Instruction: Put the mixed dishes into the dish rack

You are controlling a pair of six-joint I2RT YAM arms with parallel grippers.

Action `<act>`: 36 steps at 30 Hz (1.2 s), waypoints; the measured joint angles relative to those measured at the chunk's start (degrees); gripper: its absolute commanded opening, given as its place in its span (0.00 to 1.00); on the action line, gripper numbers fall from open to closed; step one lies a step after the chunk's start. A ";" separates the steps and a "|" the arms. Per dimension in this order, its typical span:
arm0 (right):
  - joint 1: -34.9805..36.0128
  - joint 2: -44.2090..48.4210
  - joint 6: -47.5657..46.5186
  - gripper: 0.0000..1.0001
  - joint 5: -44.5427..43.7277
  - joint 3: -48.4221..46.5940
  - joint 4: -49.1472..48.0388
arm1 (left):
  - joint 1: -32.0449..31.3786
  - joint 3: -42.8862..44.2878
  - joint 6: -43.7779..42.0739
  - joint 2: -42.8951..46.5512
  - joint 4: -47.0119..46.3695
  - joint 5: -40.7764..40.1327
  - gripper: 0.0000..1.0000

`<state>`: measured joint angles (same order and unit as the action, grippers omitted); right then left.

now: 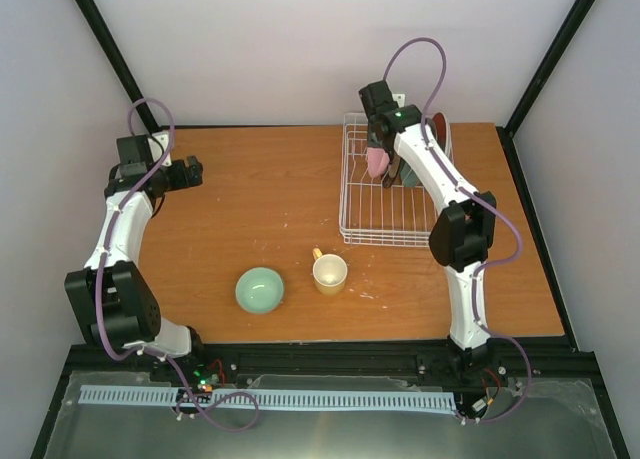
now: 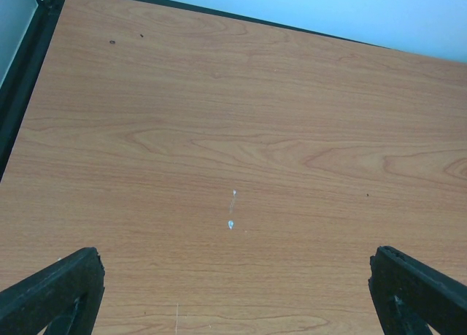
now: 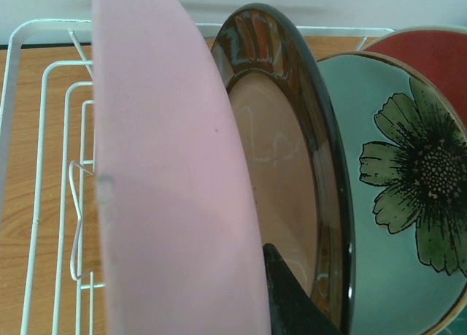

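Wooden tabletop (image 1: pixel 270 189) carries the white wire dish rack (image 1: pixel 385 224) at far right. The pink plate (image 3: pixel 168 189) stands upright in it beside a dark plate (image 3: pixel 292 131), clamped by the right end effector (image 1: pixel 378 151). The mint bowl (image 1: pixel 260 290) and cream mug (image 1: pixel 329 273) sit near centre. The left end effector (image 2: pixel 233 291) hangs fully open, empty.

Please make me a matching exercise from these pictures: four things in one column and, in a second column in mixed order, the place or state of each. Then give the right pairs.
Things
1. pink plate
2. mint-green bowl
3. cream-yellow mug
4. left gripper

Place or state
A. fingers wide open, above bare table
B. on the table, close to the near corner of the dish rack
C. standing on edge in the dish rack
D. on the table, farther from the dish rack

Pairs: 1-C, 2-D, 3-B, 4-A
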<state>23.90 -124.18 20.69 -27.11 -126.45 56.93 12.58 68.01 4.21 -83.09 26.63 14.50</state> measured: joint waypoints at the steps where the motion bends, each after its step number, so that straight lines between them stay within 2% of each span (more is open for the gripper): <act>1: -0.02 -0.24 0.13 0.03 0.07 -0.17 0.02 | 0.00 0.00 -0.09 -0.04 0.00 -0.02 1.00; 10: -0.07 -2.91 0.09 0.04 0.74 -0.57 -0.55 | 0.00 0.00 -0.35 -0.09 0.00 -0.11 1.00; 11: -0.07 -3.08 -0.02 0.06 0.72 -0.81 -0.76 | 0.00 0.02 -0.35 -0.13 0.00 -0.09 1.00; 13: 0.00 -3.19 -0.09 0.18 0.81 -0.81 -0.79 | 0.00 0.02 -0.35 -0.28 0.00 -0.04 1.00; 16: 0.11 -3.34 -0.28 0.21 1.33 -0.79 -0.81 | 0.00 0.02 -0.37 -0.46 0.00 0.13 1.00; 18: 0.33 -3.50 -0.31 0.32 1.90 -0.66 0.02 | 0.00 0.02 -0.44 -0.57 0.04 0.50 1.00; 22: 0.85 -4.39 -0.68 0.40 3.28 -0.17 1.77 | 0.00 0.02 -0.87 -0.63 0.35 3.08 1.00; 25: 0.94 -4.92 -0.76 0.36 3.93 0.11 2.45 | 0.00 0.02 -0.92 -0.63 0.57 4.90 1.00; 27: 0.94 -4.98 -0.85 0.26 3.98 0.81 2.49 | 0.00 0.02 -0.92 -0.63 0.94 5.62 1.00; 28: 0.96 -4.98 -0.66 0.25 4.00 1.11 2.14 | 0.00 0.02 -0.92 -0.63 1.18 5.86 1.00; 31: 1.22 -4.90 -0.48 0.29 3.96 2.03 0.98 | 0.00 -0.04 -0.90 -0.17 1.79 6.47 1.00; 32: 1.36 -4.85 -0.59 0.24 3.87 2.34 0.66 | 0.00 -0.09 -0.90 0.09 1.86 6.60 1.00; 34: 1.57 -4.50 -0.70 0.05 3.80 3.04 0.46 | 0.00 -0.22 -0.90 0.87 2.16 6.78 1.00; 36: 1.77 -4.09 0.28 0.03 3.08 3.89 0.04 | 0.00 -0.52 -0.90 1.86 2.56 6.86 1.00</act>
<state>25.67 -128.27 20.97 -24.03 -122.56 56.97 12.58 67.48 3.31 -81.23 29.19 21.37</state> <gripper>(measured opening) 0.118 0.997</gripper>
